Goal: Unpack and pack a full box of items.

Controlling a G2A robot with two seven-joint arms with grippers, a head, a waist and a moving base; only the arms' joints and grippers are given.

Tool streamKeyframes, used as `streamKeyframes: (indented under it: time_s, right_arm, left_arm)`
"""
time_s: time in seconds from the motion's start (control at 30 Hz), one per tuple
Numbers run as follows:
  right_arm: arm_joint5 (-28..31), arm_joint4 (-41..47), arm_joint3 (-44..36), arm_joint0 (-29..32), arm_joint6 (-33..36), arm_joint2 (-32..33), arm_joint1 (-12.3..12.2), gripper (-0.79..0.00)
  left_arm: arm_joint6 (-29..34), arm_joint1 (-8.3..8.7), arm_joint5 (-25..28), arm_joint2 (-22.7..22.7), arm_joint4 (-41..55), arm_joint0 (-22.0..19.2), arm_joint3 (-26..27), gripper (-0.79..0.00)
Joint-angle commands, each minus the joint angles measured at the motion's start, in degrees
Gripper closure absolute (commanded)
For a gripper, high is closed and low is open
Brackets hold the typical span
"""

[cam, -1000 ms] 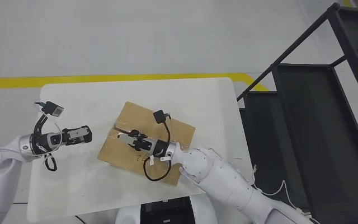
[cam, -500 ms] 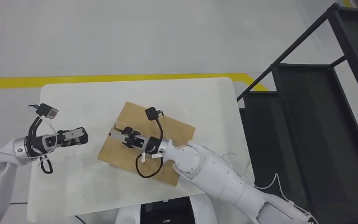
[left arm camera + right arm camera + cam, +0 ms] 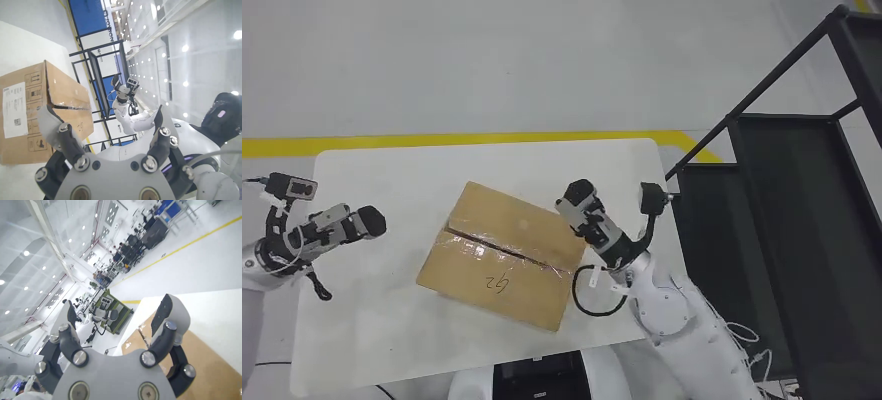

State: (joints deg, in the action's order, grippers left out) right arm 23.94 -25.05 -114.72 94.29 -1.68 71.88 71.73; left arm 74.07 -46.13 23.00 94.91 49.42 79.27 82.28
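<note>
A brown cardboard box (image 3: 504,255) sits on the white table (image 3: 572,170). The table is smooth and has round corners. The box is turned a bit, so its sides do not line up with the table's edges. It is shaped like a flat brick and its top is shut. The two top flaps meet in a line down the middle, and shiny, crinkly clear tape (image 3: 504,252) runs along that line. There is a small pen scribble (image 3: 497,285) on the top flap nearest the robot. In the left wrist view the box (image 3: 43,111) has a white paper label (image 3: 14,109) stuck on one side, with little black pictures printed next to it.

The left claw (image 3: 367,222) is off to one side of the box, well apart from it. Its two fingers (image 3: 47,121) are spread apart and hold nothing.

The right claw (image 3: 577,197) is on the other side of the box, by one of the box's corners. Its fingers are spread apart too, with nothing between them. Each finger has a rough black pad (image 3: 162,311) on its inner face and a smooth grey back.

Beyond the right claw, further from the box, is a black metal rack (image 3: 802,200).
</note>
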Motion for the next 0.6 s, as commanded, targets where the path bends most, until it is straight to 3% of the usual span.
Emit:
streamKeyframes:
  time_s: [0.0,0.27,0.57]
  right_arm:
    - [1.51,-3.6,-1.17,4.4,-4.59,3.51,-0.28,-0.785]
    - [6.58,-7.63,-3.45,13.31,-12.26,8.48,-0.69,-0.785]
    - [7.45,-7.72,-3.3,14.25,-14.22,9.19,-0.64,-0.785]
  left_arm:
    - [-0.04,-0.02,1.0,1.2,1.01,-0.23,-1.71,-0.785]
    - [-2.94,-0.04,0.15,3.77,-0.2,-0.89,-2.4,-0.785]
    - [-3.86,-0.18,-0.16,3.46,-0.97,-1.02,-1.63,-0.784]
